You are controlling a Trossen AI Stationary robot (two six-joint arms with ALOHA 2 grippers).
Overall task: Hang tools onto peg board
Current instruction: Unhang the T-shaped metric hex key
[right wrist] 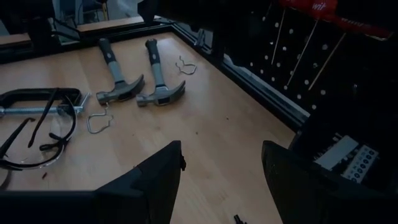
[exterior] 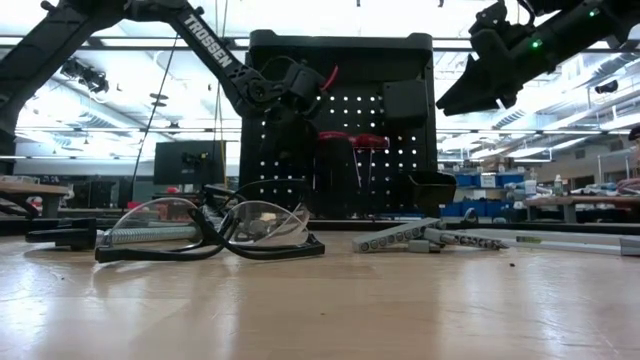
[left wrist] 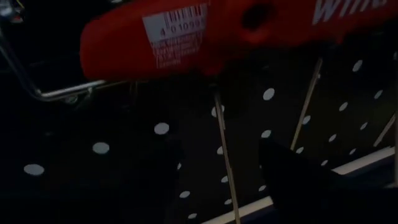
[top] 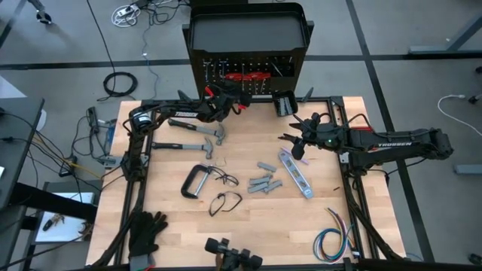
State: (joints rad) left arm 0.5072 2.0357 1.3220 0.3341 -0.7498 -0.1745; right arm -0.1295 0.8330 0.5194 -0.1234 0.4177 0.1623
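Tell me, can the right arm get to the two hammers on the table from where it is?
Probably yes. The right gripper hangs above the table with its fingers open and empty. The two hammers lie side by side on bare wood, with nothing on top. Two small wire hooks lie nearby.

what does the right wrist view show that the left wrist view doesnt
Only the right wrist view shows the wooden table with two hammers lying side by side, the C-clamp, safety glasses and loose wire hooks. Only the left wrist view shows, close up, a red tool handle with a barcode label, hanging on a silver hook. Both show the black peg board with thin tool shafts hanging down it, and each arm's own open end effector in front.
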